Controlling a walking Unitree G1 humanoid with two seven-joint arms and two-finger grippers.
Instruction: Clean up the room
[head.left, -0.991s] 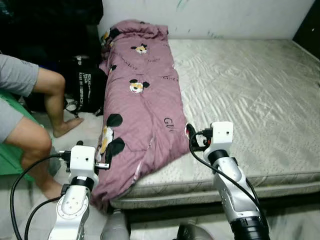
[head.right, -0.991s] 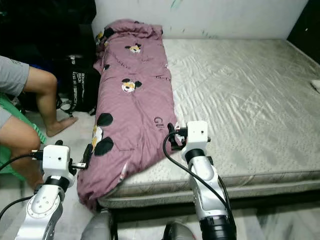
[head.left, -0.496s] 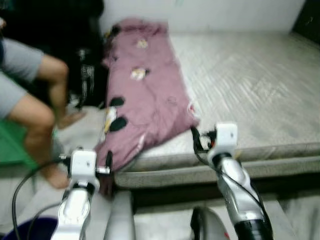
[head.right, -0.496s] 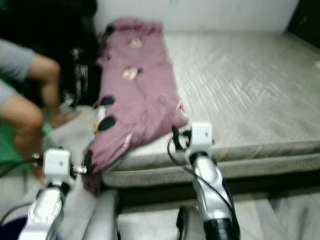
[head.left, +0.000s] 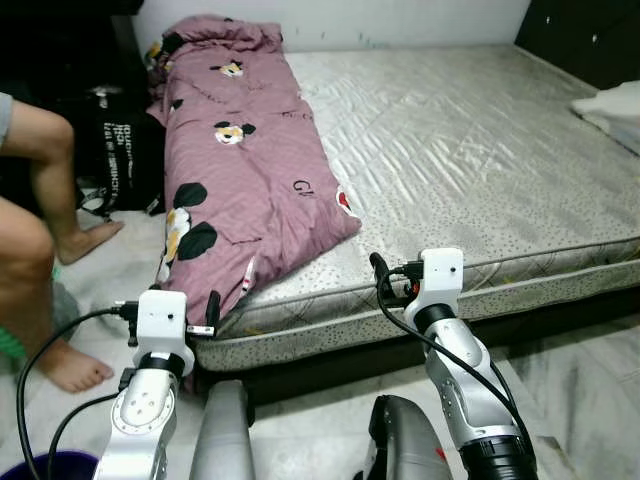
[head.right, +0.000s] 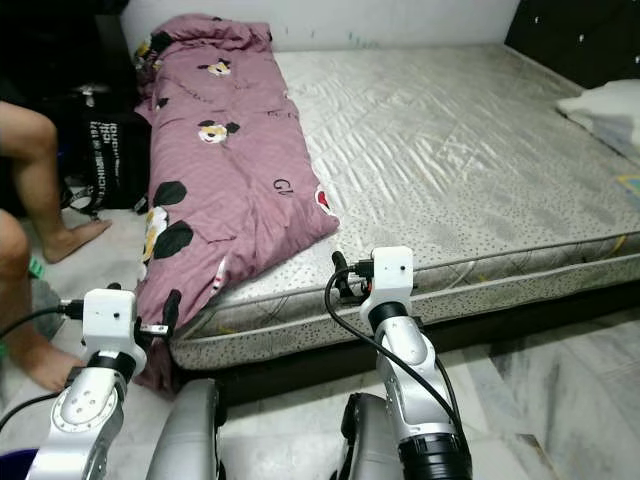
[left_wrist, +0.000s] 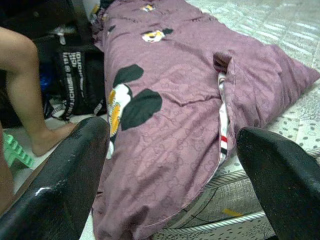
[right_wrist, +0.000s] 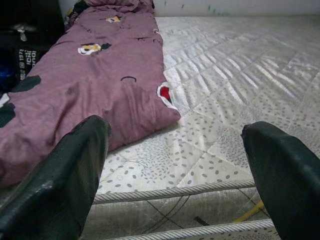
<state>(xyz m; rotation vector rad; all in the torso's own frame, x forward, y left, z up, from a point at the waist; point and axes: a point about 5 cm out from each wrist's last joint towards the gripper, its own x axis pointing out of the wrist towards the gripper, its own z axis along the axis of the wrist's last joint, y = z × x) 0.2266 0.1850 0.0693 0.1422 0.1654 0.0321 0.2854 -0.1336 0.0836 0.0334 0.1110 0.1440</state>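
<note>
A mauve quilt (head.left: 235, 170) printed with cartoon mice lies lengthwise on the left part of a bare grey mattress (head.left: 470, 160). Its near end droops over the bed's front left corner. My left gripper (head.left: 212, 310) hovers just before that drooping end; in the left wrist view its fingers (left_wrist: 75, 170) are spread wide, open, with the quilt (left_wrist: 180, 100) beyond them. My right gripper (head.left: 380, 278) is at the mattress's front edge, right of the quilt's corner (right_wrist: 165, 97), open and holding nothing.
A person's bare legs (head.left: 40, 190) are on the floor left of the bed, beside a black bag (head.left: 125, 160). A white pillow (head.left: 612, 105) lies at the bed's far right below a dark headboard (head.left: 590, 40). A purple bin (head.left: 45, 466) is at my lower left.
The camera has swung right and pulled back, so the bed's right side, pillow and headboard now show. Both arms have moved lower and both grippers stay open.
</note>
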